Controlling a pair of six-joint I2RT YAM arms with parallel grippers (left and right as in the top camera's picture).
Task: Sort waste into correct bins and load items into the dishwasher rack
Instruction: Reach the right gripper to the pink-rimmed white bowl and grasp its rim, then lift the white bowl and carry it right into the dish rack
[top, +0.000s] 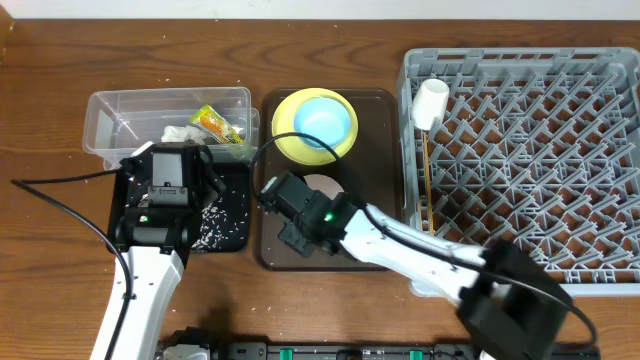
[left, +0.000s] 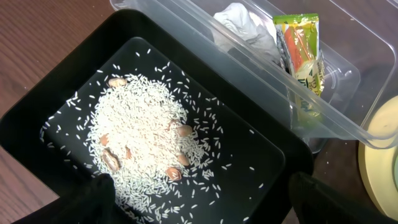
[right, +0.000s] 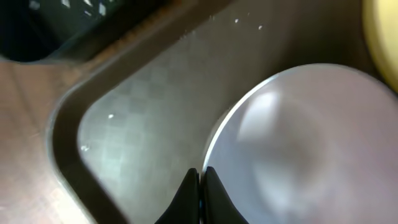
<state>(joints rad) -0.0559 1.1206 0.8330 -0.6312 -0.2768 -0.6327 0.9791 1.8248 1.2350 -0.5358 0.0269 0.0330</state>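
Hovering frame-left over rice (left: 140, 134) in the black tub (left: 261, 180), left pincer (left: 211, 205) gapes wide, empty. Centre: right pincer (right: 200, 186) fully closed at whitish bowl (right: 298, 143) rim on brown tray (right: 143, 124); bite unclear. Confirm rim grip, lift level, then rack (top: 520, 150), frame-right.

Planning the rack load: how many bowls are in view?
2. A light blue bowl sits on the round yellow plate on the dark brown rectangular tray; a whitish bowl lies beside it there, partly under the right gripper. Others may be hidden.
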